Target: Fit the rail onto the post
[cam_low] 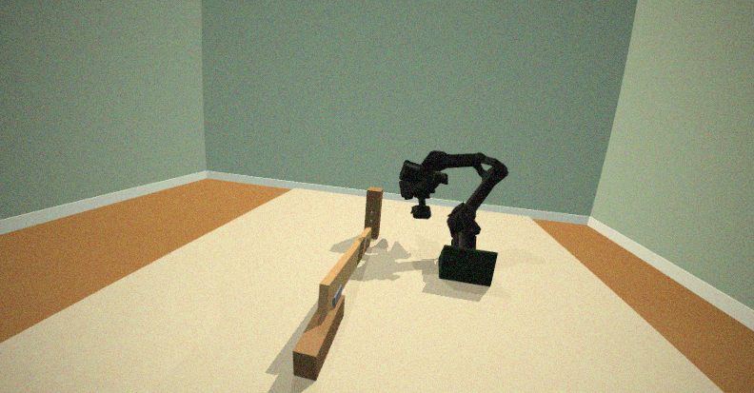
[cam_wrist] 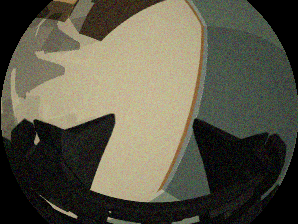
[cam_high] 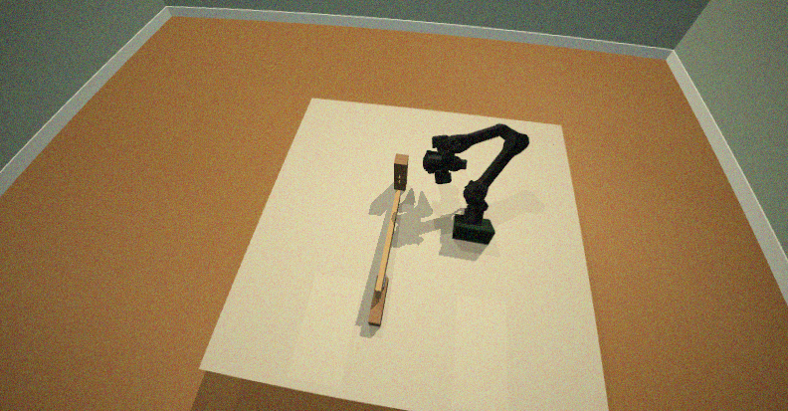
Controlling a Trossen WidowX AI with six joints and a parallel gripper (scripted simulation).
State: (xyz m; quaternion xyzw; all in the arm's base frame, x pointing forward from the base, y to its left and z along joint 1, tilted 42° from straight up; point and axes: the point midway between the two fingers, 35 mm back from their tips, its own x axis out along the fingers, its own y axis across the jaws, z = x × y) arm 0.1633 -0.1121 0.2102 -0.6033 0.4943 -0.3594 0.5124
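Note:
The long wooden rail (cam_high: 388,243) (cam_low: 344,265) slopes down from the footboard block (cam_high: 375,315) (cam_low: 317,338) to the table in front of the post. Its far end sits at the block's bracket, and its near end is low by the foot of the post. The dark wooden post (cam_high: 400,174) (cam_low: 373,211) (cam_wrist: 111,19) stands upright, with small light peg marks on its face. The pegs and the rail's end holes are too small to judge. My gripper (cam_high: 443,174) (cam_low: 421,208) (cam_wrist: 155,120) is open and empty, raised above the table to the right of the post, not touching the rail.
The arm's dark green base (cam_high: 473,230) (cam_low: 467,266) stands on the table to the right of the rail. The pale table top (cam_high: 308,325) (cam_low: 173,316) (cam_wrist: 150,75) carries shadows of the arm and rail. A blue patch (cam_low: 337,296) shows near the bracket.

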